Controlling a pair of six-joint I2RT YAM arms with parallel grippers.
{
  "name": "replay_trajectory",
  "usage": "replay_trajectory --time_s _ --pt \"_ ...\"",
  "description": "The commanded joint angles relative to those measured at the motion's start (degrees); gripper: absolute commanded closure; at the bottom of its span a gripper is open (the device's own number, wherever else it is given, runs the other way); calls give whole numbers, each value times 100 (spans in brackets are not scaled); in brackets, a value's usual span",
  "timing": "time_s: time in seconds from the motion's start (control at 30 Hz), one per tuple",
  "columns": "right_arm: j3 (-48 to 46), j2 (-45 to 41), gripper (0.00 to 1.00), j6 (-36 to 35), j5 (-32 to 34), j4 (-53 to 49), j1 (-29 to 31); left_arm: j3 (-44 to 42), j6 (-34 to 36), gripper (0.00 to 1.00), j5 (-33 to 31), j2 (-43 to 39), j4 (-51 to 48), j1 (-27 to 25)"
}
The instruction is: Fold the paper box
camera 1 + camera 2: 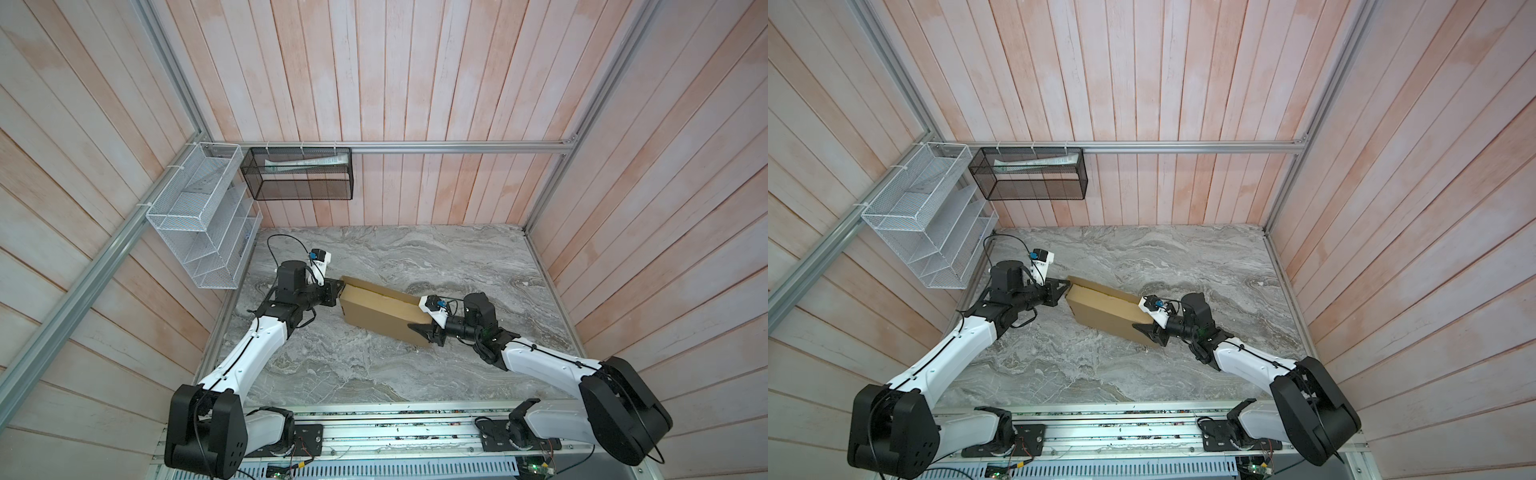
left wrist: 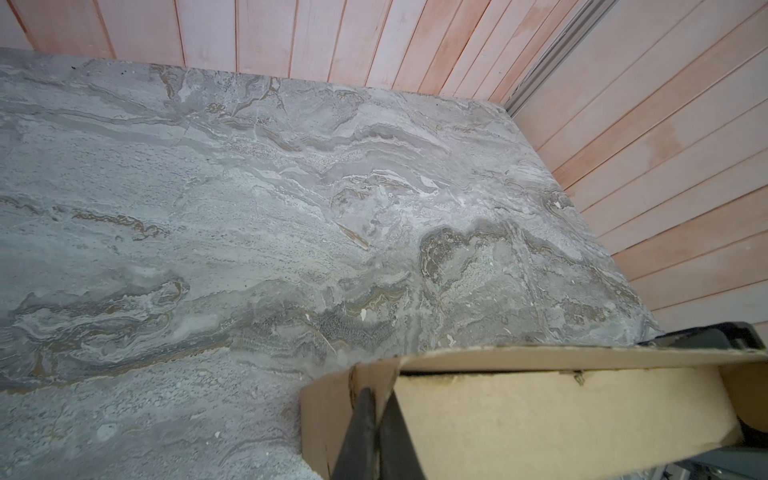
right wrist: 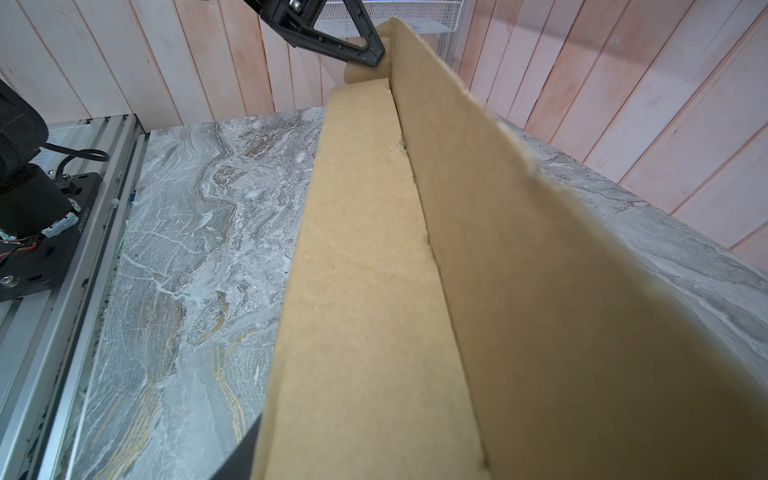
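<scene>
The paper box (image 1: 382, 309) (image 1: 1104, 309) is a shallow tan cardboard box, standing tilted on one long edge on the marble table (image 1: 353, 374). Its lid panel (image 3: 561, 270) stands slightly apart from the narrow side wall (image 3: 365, 291). My left gripper (image 1: 338, 286) (image 1: 1066, 285) is at the box's far left corner, shut on a small corner flap (image 2: 374, 374). My right gripper (image 1: 428, 334) (image 1: 1152, 332) straddles the box's right end. One finger (image 3: 243, 455) lies on the front face, and the box hides the other.
A white wire rack (image 1: 199, 216) and a black mesh basket (image 1: 297, 174) holding papers hang on the back left walls. Wooden walls enclose the table on three sides. An aluminium rail (image 1: 395, 432) with the arm bases runs along the front edge.
</scene>
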Motion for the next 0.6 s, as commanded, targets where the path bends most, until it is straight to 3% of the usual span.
replay_trajectory --time_s 0.0,0.57 --pt "117 3 58 -73 -171 -86 -30 -153 -48 94 -179 -27 -35 -45" --pt "41 56 44 -154 -218 -160 -133 -232 -94 96 -311 4 0 -193"
